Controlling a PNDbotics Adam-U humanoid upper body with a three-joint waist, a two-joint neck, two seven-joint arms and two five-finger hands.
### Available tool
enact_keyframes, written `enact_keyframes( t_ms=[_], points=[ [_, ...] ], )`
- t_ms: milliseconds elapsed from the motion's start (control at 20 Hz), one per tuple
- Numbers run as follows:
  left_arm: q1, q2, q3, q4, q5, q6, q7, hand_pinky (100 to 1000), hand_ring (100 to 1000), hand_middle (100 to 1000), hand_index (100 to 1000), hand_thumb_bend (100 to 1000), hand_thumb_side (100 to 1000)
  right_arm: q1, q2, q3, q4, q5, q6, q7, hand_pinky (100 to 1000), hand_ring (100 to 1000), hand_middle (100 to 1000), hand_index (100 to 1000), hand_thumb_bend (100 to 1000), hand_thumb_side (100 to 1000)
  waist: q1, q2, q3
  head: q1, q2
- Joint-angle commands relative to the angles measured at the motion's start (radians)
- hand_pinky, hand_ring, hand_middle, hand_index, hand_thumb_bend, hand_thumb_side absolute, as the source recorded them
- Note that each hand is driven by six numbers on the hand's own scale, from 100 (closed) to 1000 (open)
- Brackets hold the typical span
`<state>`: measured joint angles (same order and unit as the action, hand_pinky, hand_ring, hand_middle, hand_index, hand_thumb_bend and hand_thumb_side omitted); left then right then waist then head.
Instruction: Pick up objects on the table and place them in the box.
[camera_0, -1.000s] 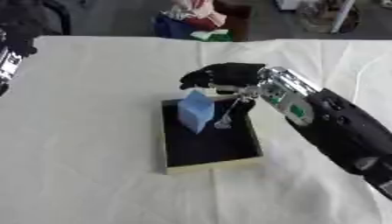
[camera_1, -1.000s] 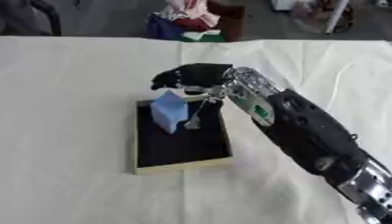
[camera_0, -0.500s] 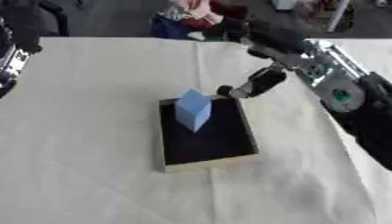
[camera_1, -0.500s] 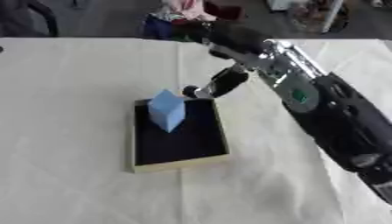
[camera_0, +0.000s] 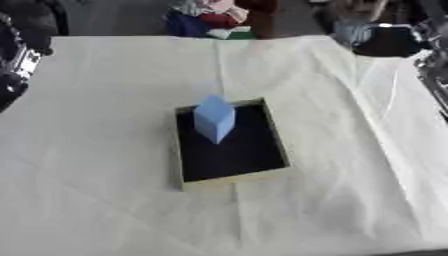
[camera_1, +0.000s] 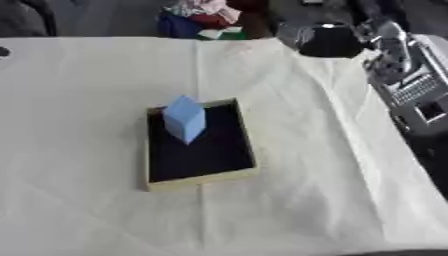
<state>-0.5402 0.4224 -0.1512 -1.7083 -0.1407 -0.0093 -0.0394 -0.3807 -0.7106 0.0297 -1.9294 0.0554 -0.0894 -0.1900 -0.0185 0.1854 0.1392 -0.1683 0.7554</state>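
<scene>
At the bench's left edge, toward the far corner, part of the left arm (camera_0: 19, 60) shows as black and silver machinery; its hand is outside both views, so nothing can be said of its fingers.

The bench (camera_0: 105, 200) is covered with a creased white cloth. Near its middle lies the box (camera_0: 234, 177), a shallow rectangular tray with pale tan walls and a black floor, its long sides running from the near edge toward the far edge and slightly askew. In the box's far left corner stands the blue block (camera_0: 214, 119), a light blue cube tilted so that it rests on an edge or corner, leaning against the far wall. Its upper part rises above the rim. The remaining black floor of the box is bare.

Toward the bench's far right corner the right hand (camera_1: 331, 42) shows as a dark, blurred mass above the cloth, well apart from the box and the block. It touches neither. Whether its fingers are spread or curled cannot be told from either view. The right arm (camera_1: 411, 90), silver and grey with dark panels, runs along the right edge of the bench.

Beyond the far edge lies a heap of red, blue and green cloth (camera_0: 210, 17).
</scene>
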Motion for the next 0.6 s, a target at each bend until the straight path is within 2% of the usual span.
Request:
enact_keyframes(
  t_ms=[50,350,600],
  points=[
    [0.004,0.03,0.02,-0.016,0.0,-0.001,0.013,700,793,831,883,309,796,0.033,0.022,-0.046,-0.063,-0.033,0.003,-0.051,808,798,837,933,399,387,0.002,-0.011,-0.008,0.022,0.014],
    [0.03,0.025,0.033,-0.027,0.004,-0.003,0.03,698,794,831,883,307,794,0.117,0.077,-0.071,-0.07,-0.025,-0.028,-0.062,789,780,814,913,376,382,0.005,-0.004,-0.02,0.042,0.015],
    [0.042,0.018,0.04,-0.037,0.006,-0.004,0.04,697,793,830,882,305,793,0.154,0.107,-0.078,-0.071,-0.008,-0.036,-0.047,781,774,805,908,366,379,0.009,0.001,-0.017,0.053,0.015]
  ],
)
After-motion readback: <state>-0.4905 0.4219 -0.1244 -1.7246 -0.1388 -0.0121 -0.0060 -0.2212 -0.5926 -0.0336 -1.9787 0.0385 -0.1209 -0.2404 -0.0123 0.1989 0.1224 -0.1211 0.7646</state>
